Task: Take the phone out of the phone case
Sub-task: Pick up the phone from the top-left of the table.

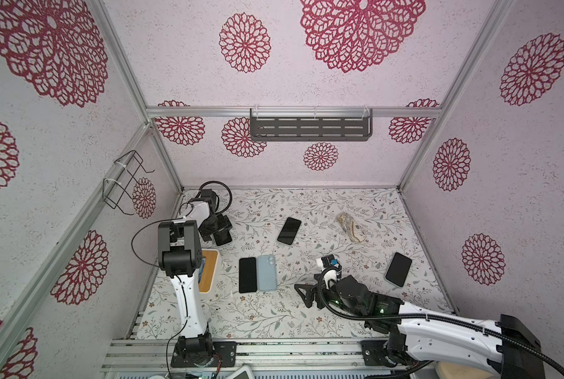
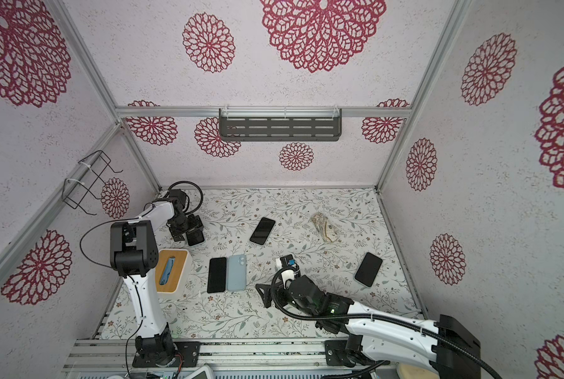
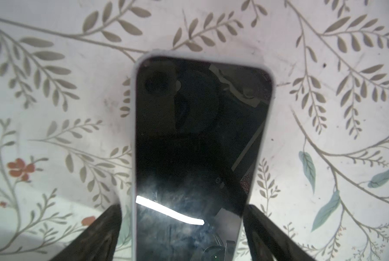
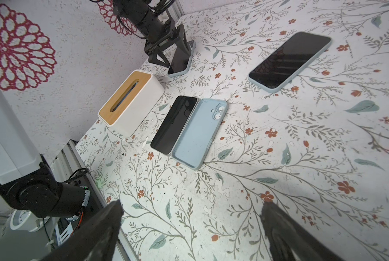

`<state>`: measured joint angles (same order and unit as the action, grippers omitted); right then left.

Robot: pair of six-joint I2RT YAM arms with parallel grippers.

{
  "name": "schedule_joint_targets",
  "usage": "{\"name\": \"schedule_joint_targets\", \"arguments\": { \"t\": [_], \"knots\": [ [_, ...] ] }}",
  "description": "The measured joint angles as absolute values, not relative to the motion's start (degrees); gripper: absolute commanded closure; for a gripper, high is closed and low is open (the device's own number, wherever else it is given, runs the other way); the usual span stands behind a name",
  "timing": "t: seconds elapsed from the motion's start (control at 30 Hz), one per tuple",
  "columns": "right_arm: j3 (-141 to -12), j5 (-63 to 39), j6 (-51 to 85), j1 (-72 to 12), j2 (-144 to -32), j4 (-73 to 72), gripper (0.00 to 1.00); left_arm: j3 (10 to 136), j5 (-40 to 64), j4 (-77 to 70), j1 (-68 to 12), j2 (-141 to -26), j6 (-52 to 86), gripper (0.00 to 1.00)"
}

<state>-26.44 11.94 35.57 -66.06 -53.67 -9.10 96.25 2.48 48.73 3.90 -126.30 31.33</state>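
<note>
A black phone in a pale blue case (image 3: 200, 135) lies on the floral table at the back left (image 1: 223, 235). My left gripper (image 3: 183, 210) straddles its far part with the jaws open. One finger (image 3: 107, 226) stands a little off the case's edge, and the other finger (image 3: 260, 226) is right at the opposite edge. My right gripper (image 4: 192, 210) hangs open and empty over the front middle of the table (image 1: 302, 295). A bare black phone (image 1: 247, 275) lies beside an empty light blue case (image 1: 267, 273), touching it.
Two more cased phones lie face up, one mid-table (image 1: 289, 230) and one on the right (image 1: 398, 269). A white tissue box with a wooden lid (image 1: 208, 270) stands by the left arm. A crumpled clear bag (image 1: 349, 226) lies at the back right.
</note>
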Motion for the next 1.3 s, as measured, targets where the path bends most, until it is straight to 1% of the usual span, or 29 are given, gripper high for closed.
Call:
{"name": "schedule_joint_targets", "arguments": {
  "t": [0.3,0.37,0.57,0.67,0.83,0.9,1.1,1.3],
  "knots": [
    [-26.3,11.9,35.6,-66.1,-53.7,-9.2,0.01,99.8,0.5,52.1,2.9,-128.3,30.9,0.07],
    [-26.2,11.9,35.6,-66.1,-53.7,-9.3,0.01,100.7,-0.6,53.1,2.4,-128.9,30.7,0.04],
    [-25.5,11.8,35.6,-66.1,-53.6,-10.0,0.01,102.5,-2.8,55.0,1.5,-130.2,30.2,0.04],
    [-25.5,11.8,35.5,-66.1,-53.1,-10.0,0.01,103.3,-3.1,55.9,1.5,-130.7,30.2,0.08],
    [-25.5,11.8,35.2,-66.1,-51.6,-9.9,0.01,104.1,-3.1,56.8,1.5,-131.2,30.2,0.09],
    [-25.6,11.9,34.7,-66.1,-51.1,-9.6,0.01,104.2,-3.0,56.9,1.5,-131.3,30.3,0.12],
    [-25.6,11.8,33.4,-65.4,-50.7,-9.1,0.01,104.9,-2.8,57.5,1.5,-131.7,30.5,0.14],
    [-25.6,8.9,33.2,-61.8,-52.1,-9.3,0.01,105.0,-2.4,57.5,1.7,-131.7,30.2,0.25]
  ]
}}
